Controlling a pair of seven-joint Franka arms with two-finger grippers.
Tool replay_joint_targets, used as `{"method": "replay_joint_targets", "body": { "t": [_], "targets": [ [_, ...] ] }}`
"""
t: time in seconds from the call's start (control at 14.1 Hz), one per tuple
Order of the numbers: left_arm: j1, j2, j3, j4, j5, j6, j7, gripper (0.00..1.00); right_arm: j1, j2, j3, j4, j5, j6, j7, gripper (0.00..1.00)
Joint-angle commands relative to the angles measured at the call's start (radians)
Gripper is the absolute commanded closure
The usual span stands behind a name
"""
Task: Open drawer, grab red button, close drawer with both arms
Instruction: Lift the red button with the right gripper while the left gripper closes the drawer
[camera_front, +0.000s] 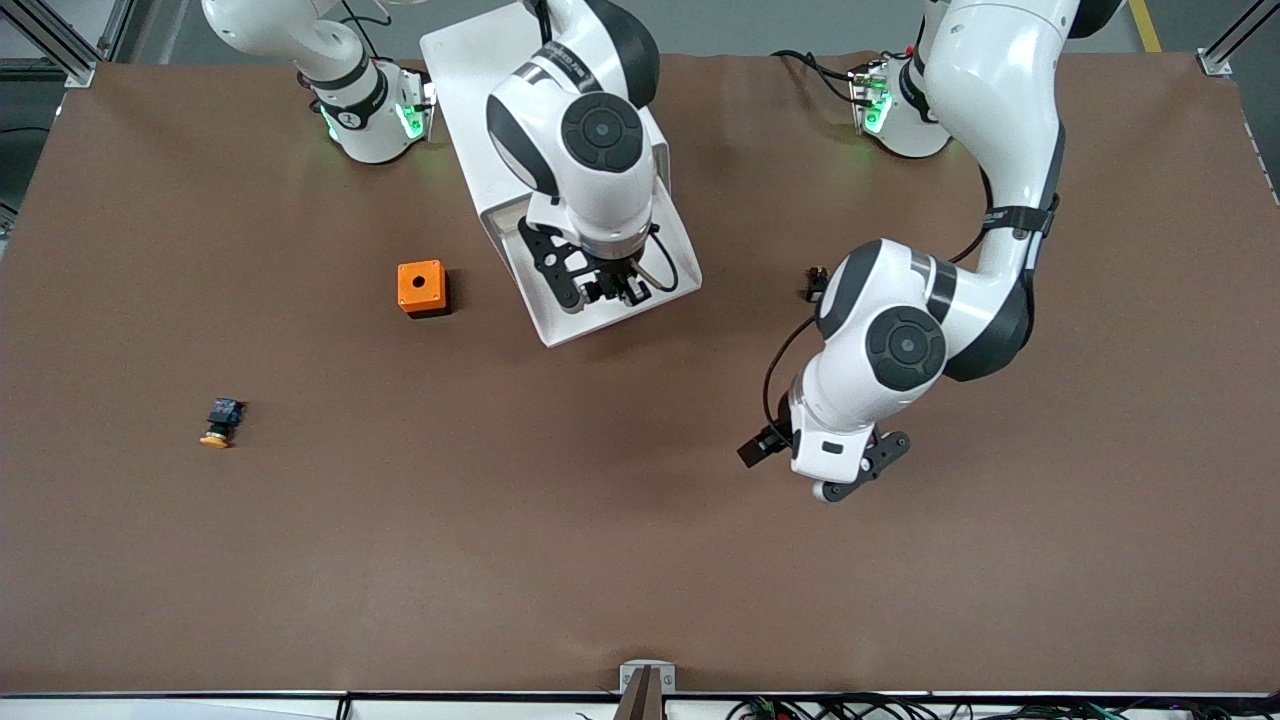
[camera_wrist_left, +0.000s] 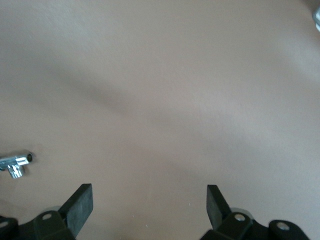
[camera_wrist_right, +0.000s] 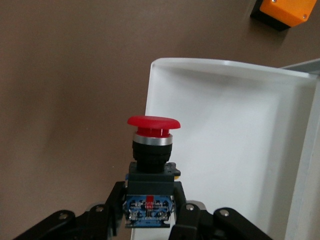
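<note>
Clamping button (camera_wrist_right: 150, 165), right gripper (camera_wrist_right: 150, 220) over drawer (camera_wrist_right: 225, 150); left gripper (camera_wrist_left: 149, 205) apart.

Orange cube (camera_front: 421, 287), orange-capped button (camera_front: 220, 423) toward right arm's end, brown table (camera_front: 500, 550)

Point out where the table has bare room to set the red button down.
Bare brown table runs along the camera edge, from the yellow-capped button past the open left gripper. It is crowded around the open drawer, where the right gripper holds the red button, beside the orange cube.

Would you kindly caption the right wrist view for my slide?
Right hand shut on the red-capped button, held above the open white drawer.
</note>
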Motion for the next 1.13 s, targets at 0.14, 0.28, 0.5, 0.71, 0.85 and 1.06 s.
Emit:
{"method": "replay_joint_targets", "body": {
  "t": [0.14, 0.28, 0.5, 0.71, 0.85, 1.06],
  "targets": [
    [-0.060, -0.017, 0.000, -0.037, 0.018, -0.002, -0.048, 0.00, -0.084, -0.072, 0.006, -0.007, -0.012, -0.069, -0.219, 1.00],
    [-0.093, -0.009, 0.003, -0.046, 0.024, -0.002, -0.048, 0.00, -0.123, -0.088, 0.006, -0.015, -0.036, -0.086, -0.346, 1.00],
    [-0.123, 0.014, -0.002, -0.045, 0.059, -0.001, -0.048, 0.00, -0.160, -0.101, 0.006, -0.035, -0.075, -0.074, -0.495, 1.00],
    [-0.153, 0.026, -0.002, -0.042, 0.061, -0.001, -0.039, 0.00, -0.192, -0.134, 0.006, -0.083, -0.081, -0.040, -0.624, 1.00],
    [-0.169, 0.038, -0.002, -0.042, 0.058, 0.001, -0.038, 0.00, -0.207, -0.219, 0.006, -0.224, -0.081, 0.073, -0.701, 1.00],
    [-0.193, 0.040, -0.003, -0.042, 0.047, 0.001, -0.038, 0.00, -0.243, -0.316, 0.006, -0.441, -0.081, 0.233, -0.825, 1.00]
  ]
}}
